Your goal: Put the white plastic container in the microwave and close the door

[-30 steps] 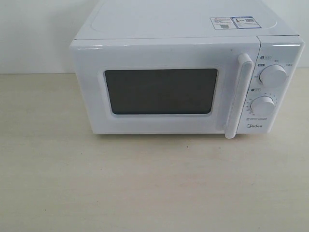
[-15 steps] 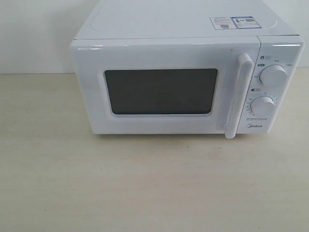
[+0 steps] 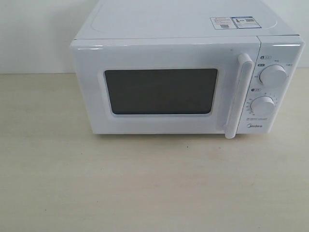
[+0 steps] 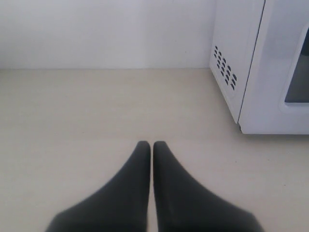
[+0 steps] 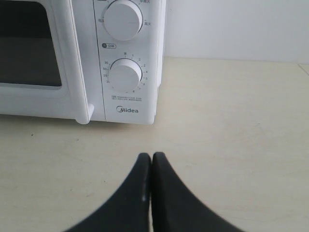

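Observation:
The white Midea microwave (image 3: 183,29) stands at the back of the table, its door (image 3: 164,89) closed, with a dark mesh window and a vertical bar handle (image 3: 239,96). Two round dials (image 3: 273,76) sit on its right panel. The white plastic container is out of view in every frame. Neither gripper shows in the exterior view. In the left wrist view my left gripper (image 4: 152,144) is shut and holds nothing, over bare table off the microwave's (image 4: 256,67) vented side. In the right wrist view my right gripper (image 5: 151,156) is shut and holds nothing, in front of the dial panel (image 5: 125,75).
A pale wooden table (image 3: 145,183) runs in front of and beside the microwave. A white wall (image 3: 34,34) stands behind it. Stickers (image 3: 235,22) lie on the microwave's top.

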